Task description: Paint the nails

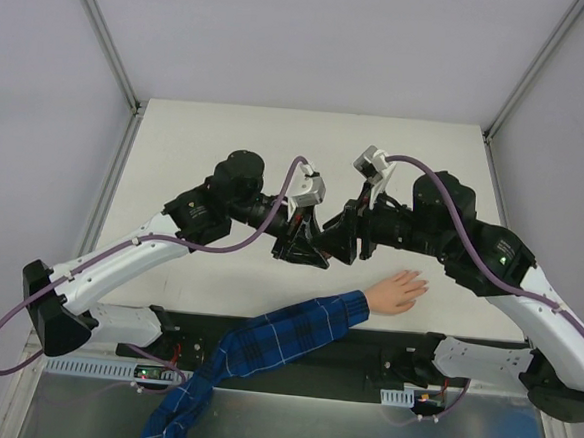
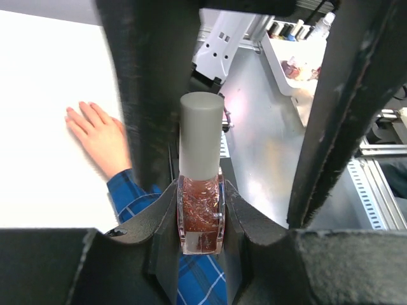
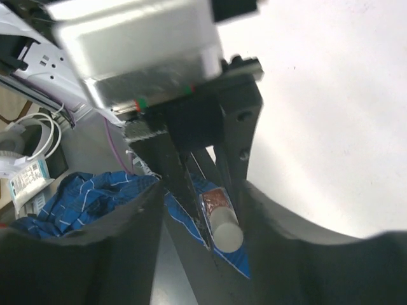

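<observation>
Meeting above the middle of a white worktop [image 1: 227,144], two black robot arms point their grippers at each other, seen from overhead.

The left gripper [image 2: 200,219] is clamped on a small square glass bottle [image 2: 201,222] of reddish, glittery polish. It grips the glass body from both sides. The bottle's tall grey cap [image 2: 201,133] sticks out beyond the fingertips.

The right gripper [image 1: 343,241] faces it from the 3 o'clock side. Its jaws stand apart with the grey cap between them. In the left wrist view there is a clear gap on one side of the cap. On the other side I cannot tell whether the finger touches it.

A pale peach hand [image 1: 399,292] lies flat and palm down on the worktop. It sits at about 4 o'clock from the two grippers, near them but apart. A blue-and-white plaid sleeve [image 1: 284,334] runs from the wrist towards 7 o'clock and over the near edge.

The nails [image 2: 71,114] are at the tips of the spread fingers. They face away from the arm and are too small to show any colour.

A white tray [image 2: 280,63] of small bottles sits off the worktop, at 1 o'clock in the left wrist view.
</observation>
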Available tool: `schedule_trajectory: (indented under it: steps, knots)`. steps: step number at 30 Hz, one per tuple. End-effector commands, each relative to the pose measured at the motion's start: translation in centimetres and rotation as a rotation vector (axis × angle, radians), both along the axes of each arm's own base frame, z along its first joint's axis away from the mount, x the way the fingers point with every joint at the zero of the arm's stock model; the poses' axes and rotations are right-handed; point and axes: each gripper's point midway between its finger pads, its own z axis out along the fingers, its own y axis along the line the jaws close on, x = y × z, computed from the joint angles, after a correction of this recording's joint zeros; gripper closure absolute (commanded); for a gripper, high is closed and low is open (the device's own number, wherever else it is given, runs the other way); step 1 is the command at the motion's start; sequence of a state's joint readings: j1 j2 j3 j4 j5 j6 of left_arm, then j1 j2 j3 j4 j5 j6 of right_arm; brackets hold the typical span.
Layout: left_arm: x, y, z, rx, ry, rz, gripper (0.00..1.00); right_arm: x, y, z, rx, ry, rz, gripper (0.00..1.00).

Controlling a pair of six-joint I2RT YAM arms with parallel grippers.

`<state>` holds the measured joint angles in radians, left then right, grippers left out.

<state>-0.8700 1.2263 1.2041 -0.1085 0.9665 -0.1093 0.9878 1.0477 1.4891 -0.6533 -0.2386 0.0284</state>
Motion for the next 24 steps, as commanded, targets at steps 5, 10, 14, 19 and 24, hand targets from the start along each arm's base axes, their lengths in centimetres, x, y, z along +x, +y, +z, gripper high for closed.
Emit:
schedule_trajectory:
  steps: [5,10,14,19,24]
  knots:
    - [0.0,0.4,3.8,-0.117,-0.113,0.011,1.00,1.5,-0.7,0.5,0.002,0.010,-0.118,0.39]
    - [-0.1,0.5,3.9,-0.131,-0.105,0.013,1.00,1.9,-1.0,0.9,0.027,0.024,-0.162,0.37]
    - [-0.3,0.6,4.6,-0.160,-0.121,0.007,1.00,1.7,-1.5,1.1,0.046,0.026,-0.177,0.36]
    - [-0.4,0.6,4.6,-0.163,-0.115,-0.003,1.00,1.4,-1.5,1.1,0.058,0.042,-0.173,0.41]
    - [-0.4,0.7,4.5,-0.162,-0.116,0.000,1.00,1.5,-2.2,1.6,0.082,0.029,-0.198,0.43]
